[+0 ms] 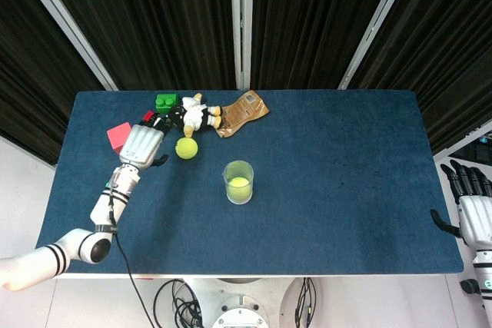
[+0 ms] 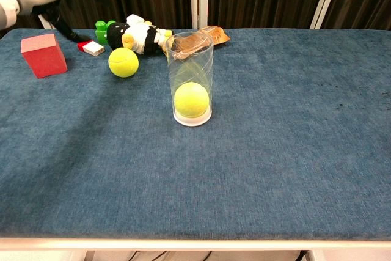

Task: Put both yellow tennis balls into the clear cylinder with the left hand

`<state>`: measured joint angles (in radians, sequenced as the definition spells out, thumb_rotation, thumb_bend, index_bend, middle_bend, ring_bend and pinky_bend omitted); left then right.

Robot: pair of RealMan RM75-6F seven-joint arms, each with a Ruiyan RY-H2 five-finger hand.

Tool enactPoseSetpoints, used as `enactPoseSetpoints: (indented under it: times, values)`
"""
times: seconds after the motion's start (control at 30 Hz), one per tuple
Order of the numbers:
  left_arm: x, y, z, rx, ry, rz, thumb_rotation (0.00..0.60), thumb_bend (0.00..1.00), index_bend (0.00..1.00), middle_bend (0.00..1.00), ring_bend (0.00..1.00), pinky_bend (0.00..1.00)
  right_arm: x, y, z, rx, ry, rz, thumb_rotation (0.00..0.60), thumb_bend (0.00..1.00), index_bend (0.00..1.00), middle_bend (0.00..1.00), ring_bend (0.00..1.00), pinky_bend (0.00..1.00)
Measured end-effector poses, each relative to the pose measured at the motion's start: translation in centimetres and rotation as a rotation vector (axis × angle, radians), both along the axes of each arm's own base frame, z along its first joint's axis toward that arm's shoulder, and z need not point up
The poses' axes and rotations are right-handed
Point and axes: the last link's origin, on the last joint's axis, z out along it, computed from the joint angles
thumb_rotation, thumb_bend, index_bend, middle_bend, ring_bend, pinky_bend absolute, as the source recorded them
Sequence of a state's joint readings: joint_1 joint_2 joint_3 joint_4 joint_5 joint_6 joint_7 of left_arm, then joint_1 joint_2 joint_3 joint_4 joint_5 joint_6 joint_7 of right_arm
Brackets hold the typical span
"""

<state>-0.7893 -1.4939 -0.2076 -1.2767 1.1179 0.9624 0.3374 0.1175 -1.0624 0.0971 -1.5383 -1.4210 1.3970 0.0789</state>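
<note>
Ball one (image 2: 191, 99) sits inside our clear cylinder (image 2: 192, 77). Our left hand (image 1: 141, 144) holds nothing, fingers loose, beside the second tennis ball (image 1: 186, 147) on the table. Next we grab it.

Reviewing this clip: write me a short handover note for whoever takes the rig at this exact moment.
Left hand: holds nothing, above the table's left side near the red cube.
Right hand: idle off the table's right edge, fingers apart.
Done: one tennis ball sits at the bottom of the upright clear cylinder.
Left: the second tennis ball lies on the table beside the plush toy; pick it up with the left hand and drop it into the cylinder.
</note>
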Motion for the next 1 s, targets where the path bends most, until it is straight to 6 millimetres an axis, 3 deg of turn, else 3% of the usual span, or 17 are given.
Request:
enactPoseSetpoints:
  times: [0.17,0.4,0.67,1.0]
  values:
    - [-2.6,0.6,-1.6,-0.024,0.046,0.045,0.6,0.23,0.27,0.23,0.14,0.36,-0.1,-0.1,0.0,-0.002,0.001,-0.008,0.6,0.23,0.0,0.0,0.0,0.0]
    - [-3.7,0.9,-4.0,-0.058,0.047,0.051,0.6,0.23,0.28,0.22,0.14,0.36,-0.1,-0.1,-0.2,0.01,-0.004,-0.014,0.6,0.23,0.0,0.0,0.0,0.0]
    - [-3.1,1.5,-5.6,-0.06,-0.017,0.063,0.6,0.21,0.2,0.21,0.14,0.36,-0.2,0.0,0.0,0.019,-0.021,-0.014,0.6,0.23,0.0,0.0,0.0,0.0]
    - [-1.6,2.7,-6.7,-0.048,-0.065,0.103,0.6,0.17,0.2,0.21,0.14,0.35,-0.6,-0.1,0.1,0.016,-0.02,-0.027,0.6,0.23,0.0,0.0,0.0,0.0]
